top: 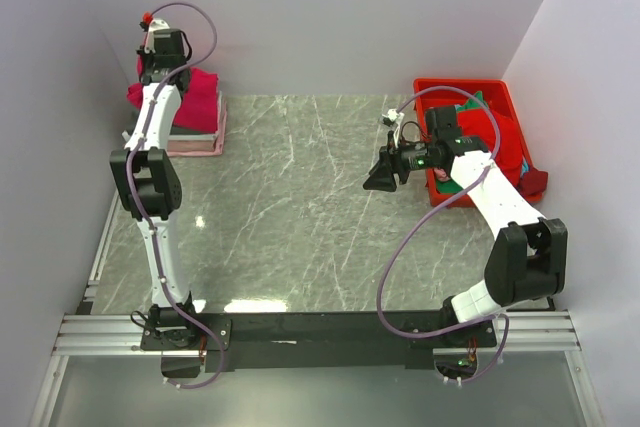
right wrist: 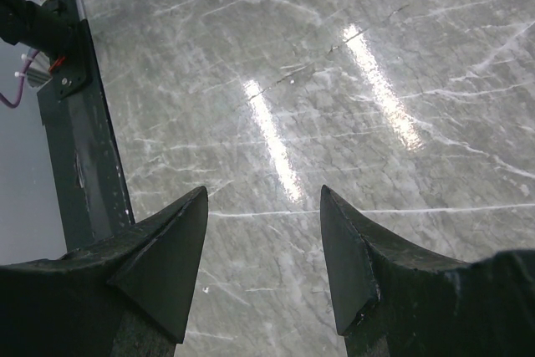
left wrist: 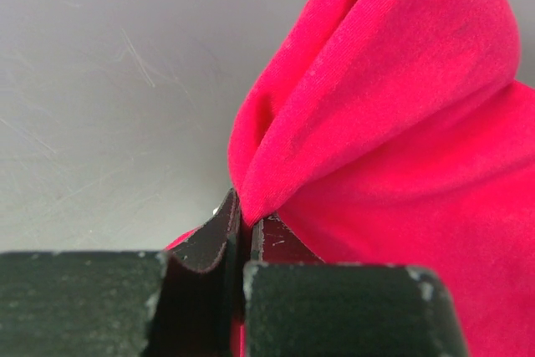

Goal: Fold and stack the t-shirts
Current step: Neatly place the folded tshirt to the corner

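Crimson-pink t-shirt [left wrist: 393, 165] cloth, a soft knit with a fine grain, rises in a rounded, hood-like fold in the left wrist view. The left gripper [left wrist: 240, 227] has its black jaws clenched on the lower edge of that fold, and the cloth is pinched between them. From above, this shirt lies bunched on top of a stack of folded t-shirts [top: 205, 139] at the far left corner of the surface [top: 300, 207]. The stack's lowest visible layer is flat and pale pink. The surface itself is smooth and glossy, a grey-green stone pattern with thin white veins and bright streaks of reflected light.

The right gripper [right wrist: 263, 202] hangs above the surface towards the right edge, near the left wall of a rigid red plastic bin [top: 460, 84]. Its matte black, wedge-shaped jaws are spread apart with nothing between them. The rectangular bin sits at the far right corner and holds a loose heap: a red t-shirt [top: 500, 137] and a teal-green t-shirt [top: 470, 100], crumpled together. A darker red cloth [top: 535, 182] hangs over the bin's right rim.
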